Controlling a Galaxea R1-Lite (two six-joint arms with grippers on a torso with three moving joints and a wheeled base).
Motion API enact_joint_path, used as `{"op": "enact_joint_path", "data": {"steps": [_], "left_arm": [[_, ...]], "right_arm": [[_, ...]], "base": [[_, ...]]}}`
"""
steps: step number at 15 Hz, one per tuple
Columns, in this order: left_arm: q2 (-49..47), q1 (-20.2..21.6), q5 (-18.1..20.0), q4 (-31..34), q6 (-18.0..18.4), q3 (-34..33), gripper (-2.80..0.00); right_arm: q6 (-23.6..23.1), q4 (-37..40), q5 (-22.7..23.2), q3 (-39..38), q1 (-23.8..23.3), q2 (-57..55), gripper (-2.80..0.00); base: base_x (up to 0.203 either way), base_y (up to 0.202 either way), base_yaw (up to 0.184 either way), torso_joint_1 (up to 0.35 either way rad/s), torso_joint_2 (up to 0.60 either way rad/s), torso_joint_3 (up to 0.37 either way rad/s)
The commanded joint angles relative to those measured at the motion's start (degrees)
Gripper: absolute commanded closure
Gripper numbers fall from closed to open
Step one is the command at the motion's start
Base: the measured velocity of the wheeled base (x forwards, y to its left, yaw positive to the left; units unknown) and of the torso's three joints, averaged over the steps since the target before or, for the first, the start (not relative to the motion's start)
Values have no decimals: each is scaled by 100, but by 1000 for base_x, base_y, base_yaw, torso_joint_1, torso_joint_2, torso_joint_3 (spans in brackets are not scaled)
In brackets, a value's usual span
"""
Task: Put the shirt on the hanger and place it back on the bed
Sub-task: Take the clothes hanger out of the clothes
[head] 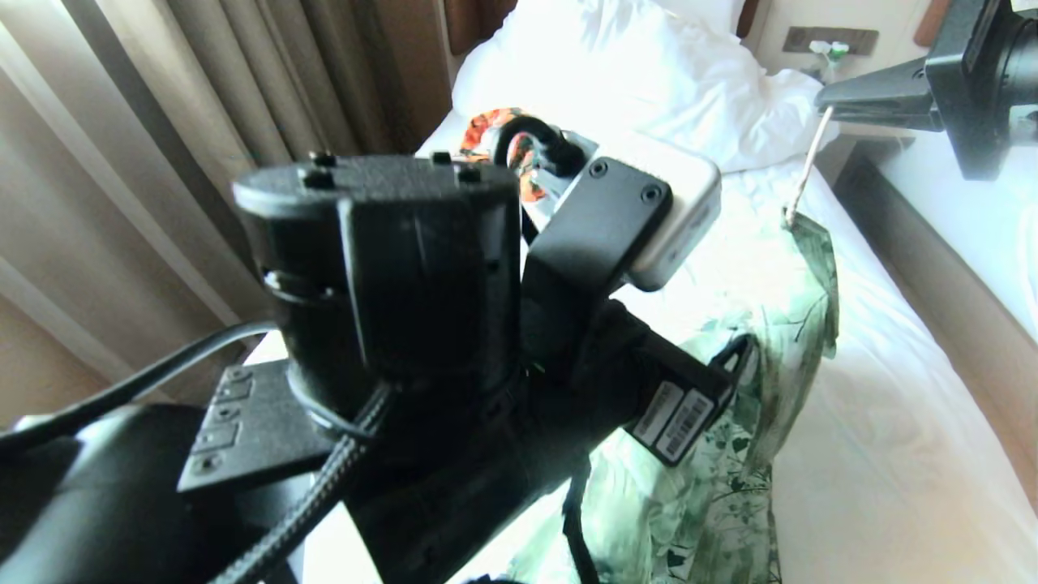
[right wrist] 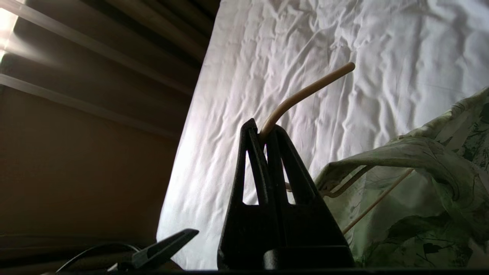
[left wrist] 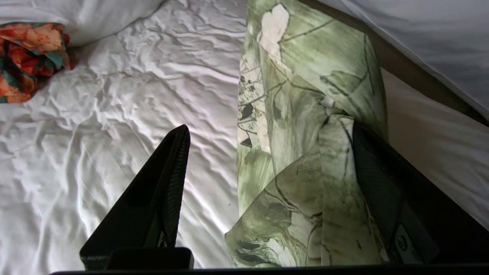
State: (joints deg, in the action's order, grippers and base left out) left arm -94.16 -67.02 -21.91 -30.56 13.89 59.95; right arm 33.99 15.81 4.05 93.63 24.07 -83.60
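**While the right gripper pinches the hanger, the shirt hangs over the bed**

While you read the head view, note that the left arm fills most of it, close to the camera, so much of the bed (head: 876,422) is hidden behind it. Your right gripper (right wrist: 263,131) comes in from the upper right with its fingers pressed together on the hanger (right wrist: 305,93); in the right wrist view the cream wire of the hook rises out from between the fingertips and bends away over the white sheet. You can see the hanger's thin stem in the head view running down from that gripper into the top of the shirt (head: 799,324).

The shirt hangs below the hanger, draped over the sheet on the bed's right side, near the edge. In the right wrist view the fabric lies over the hanger's wire arms, two of which show beneath a fold.

Your left gripper (left wrist: 267,168) stands with its fingers well apart. One finger (left wrist: 160,198) is over bare sheet; the other lies against the shirt, with a fold of green cloth between the two. You cannot tell from these views whether that cloth rests on the far finger or only passes in front of it.

An orange garment (left wrist: 26,57) lies bunched on the bed next to the duvet (head: 649,73), well apart from the shirt.
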Motion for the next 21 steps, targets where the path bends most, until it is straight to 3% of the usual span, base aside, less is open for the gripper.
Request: {"op": "enact_joint_path", "data": {"steps": [1,3,8,10,11,14,17,21], "left_arm": [[67,-54,-15,-38,-68,-463,-280],[152,-26,-24,-68,-183,-641,-280],[814,730,299,-42,-172,-459,-280],[1080,832,337,-28,-160,-411,-280],[1183,839,343,-15,-165,-355,0],[1515,869,307,-31,-173,-423,0],[2008,1213,301,-35,-185,-828,0],[2983,2078,308,-13,-312,-1677,0]], "right_arm": [[11,1,0,79,2,-72,0],[11,7,0,149,2,-86,0],[-176,27,0,340,2,-51,0],[-252,10,0,366,2,-51,0],[-252,10,0,375,2,-51,0],[-351,1,-14,380,-16,-43,0],[-569,1,-18,375,-16,46,0],[-1677,19,-20,325,-16,30,0]], "base": [[0,0,0,0,0,0],[0,0,0,0,0,0],[0,0,0,0,0,0],[0,0,0,0,0,0],[0,0,0,0,0,0],[0,0,0,0,0,0],[0,0,0,0,0,0],[0,0,0,0,0,0]]}}
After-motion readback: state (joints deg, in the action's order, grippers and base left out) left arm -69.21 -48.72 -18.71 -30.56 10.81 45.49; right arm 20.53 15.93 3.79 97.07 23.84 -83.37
